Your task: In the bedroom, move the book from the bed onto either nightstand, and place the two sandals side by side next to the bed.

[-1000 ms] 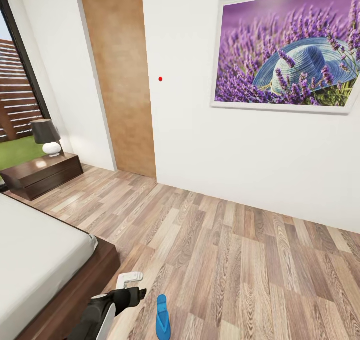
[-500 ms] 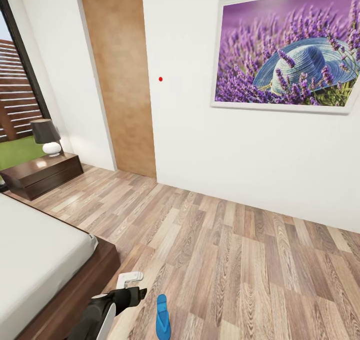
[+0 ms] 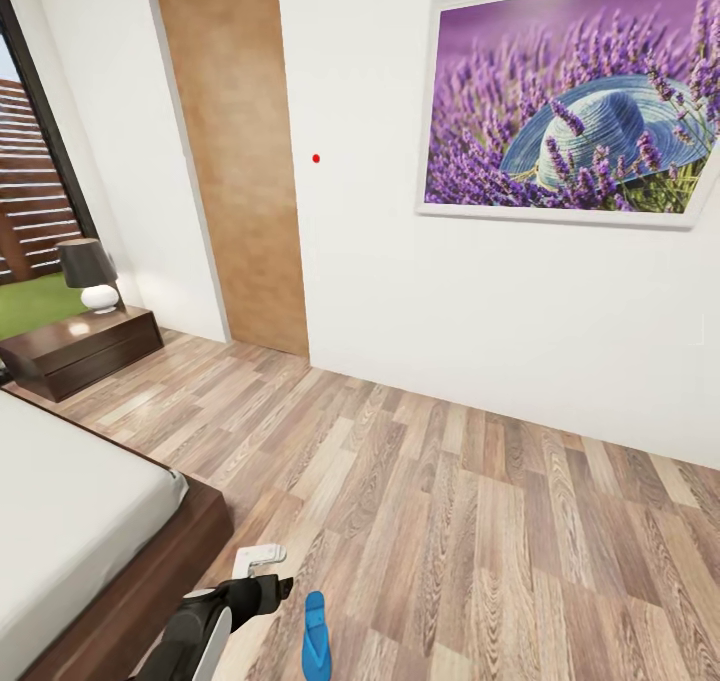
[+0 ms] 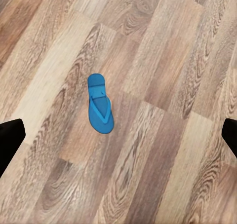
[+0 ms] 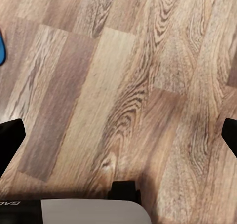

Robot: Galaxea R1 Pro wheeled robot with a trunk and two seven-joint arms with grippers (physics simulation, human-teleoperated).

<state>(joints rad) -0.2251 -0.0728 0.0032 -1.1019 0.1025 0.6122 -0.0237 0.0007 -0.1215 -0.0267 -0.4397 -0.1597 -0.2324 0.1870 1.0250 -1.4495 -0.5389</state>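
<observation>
One bright blue flat flip-flop sandal (image 3: pixel 316 638) lay on the light-brown wood-plank floor (image 3: pixel 480 521) at the bottom centre of the head view, just right of the black left tool (image 3: pixel 272 591), which reached in from the lower left on a dark arm with a white part beside it. In the left wrist view the same sandal (image 4: pixel 100 104) sat left of centre on the planks, between the two dark fingertips (image 4: pixel 10 137) at the left and right edges and apart from both; the left tool was spread wide and held nothing. A sliver of blue (image 5: pixel 2 49) showed at the upper left edge of the right wrist view, where the right tool's fingertips (image 5: pixel 9 141) likewise stood far apart over bare floor.

One large low bed with a pale-grey mattress and dark-brown base (image 3: pixel 70 521) filled the lower left. One low dark-brown wooden nightstand (image 3: pixel 80 349) stood at mid-left, carrying one white lamp with a black shade (image 3: pixel 88 273). One brown wooden door (image 3: pixel 240 161) occupied the upper left, and one framed picture of purple lavender with a blue hat (image 3: pixel 575 101) hung at the upper right.
</observation>
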